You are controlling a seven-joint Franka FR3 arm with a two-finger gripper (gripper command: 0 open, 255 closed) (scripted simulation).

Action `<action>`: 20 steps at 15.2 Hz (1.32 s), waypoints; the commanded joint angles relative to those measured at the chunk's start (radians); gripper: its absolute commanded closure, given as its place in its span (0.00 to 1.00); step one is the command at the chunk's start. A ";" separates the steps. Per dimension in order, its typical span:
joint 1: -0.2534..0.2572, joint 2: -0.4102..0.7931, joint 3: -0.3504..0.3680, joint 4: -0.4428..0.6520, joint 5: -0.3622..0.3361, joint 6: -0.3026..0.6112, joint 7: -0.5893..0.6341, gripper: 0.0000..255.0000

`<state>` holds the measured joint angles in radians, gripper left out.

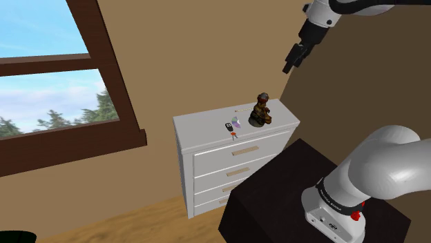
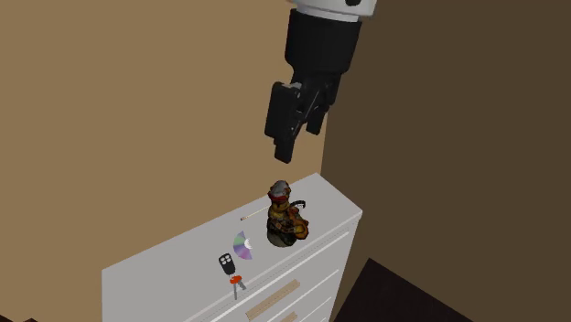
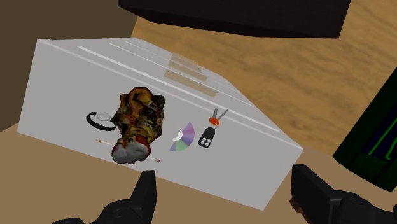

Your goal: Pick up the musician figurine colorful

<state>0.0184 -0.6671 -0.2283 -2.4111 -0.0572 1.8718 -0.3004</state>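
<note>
A: Where is the musician figurine?

B: The musician figurine (image 1: 261, 110), painted in reds, yellows and browns, stands upright on top of a white dresser (image 1: 204, 124), toward the shoulder view's right end. A small disc (image 3: 182, 137) and a key fob (image 3: 207, 136) lie just beside it.

A: And the gripper?

B: The black gripper (image 2: 295, 139) hangs well above the figurine, its two fingers spread apart and holding nothing.

A: How is it likely to handle?

B: It looks rigid, lumpy and fairly light, perhaps brittle at its thin parts. The thick torso seems the safest place to clasp. The round dark base may slip, and a sideways nudge could topple it.
</note>
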 commanded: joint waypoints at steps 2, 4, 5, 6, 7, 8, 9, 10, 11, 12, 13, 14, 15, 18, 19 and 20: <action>0.008 0.083 -0.061 -0.014 0.014 0.088 -0.065 0.00; 0.016 0.143 -0.102 -0.017 0.030 0.142 -0.113 0.00; 0.021 0.174 -0.123 -0.016 0.040 0.168 -0.137 0.00; 0.027 0.208 -0.144 -0.014 0.053 0.194 -0.164 0.00; 0.034 0.242 -0.165 -0.010 0.068 0.219 -0.191 0.00; 0.042 0.278 -0.186 -0.005 0.085 0.242 -0.220 0.00; 0.050 0.316 -0.206 0.002 0.105 0.265 -0.250 0.00; 0.058 0.355 -0.227 0.010 0.128 0.286 -0.282 0.00; 0.067 0.395 -0.246 0.020 0.154 0.306 -0.316 0.00; 0.076 0.437 -0.265 0.032 0.184 0.324 -0.352 0.00; 0.084 0.480 -0.283 0.045 0.217 0.340 -0.390 0.00; 0.091 0.524 -0.299 0.060 0.253 0.354 -0.430 0.00; 0.097 0.571 -0.312 0.076 0.292 0.365 -0.471 0.00; 0.097 0.715 -0.334 0.136 0.423 0.383 -0.600 0.00; 0.090 0.764 -0.335 0.160 0.468 0.384 -0.642 0.00; 0.080 0.812 -0.330 0.184 0.510 0.383 -0.681 0.00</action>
<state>0.1056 0.0953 -0.5586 -2.2556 0.4070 2.2587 -0.9387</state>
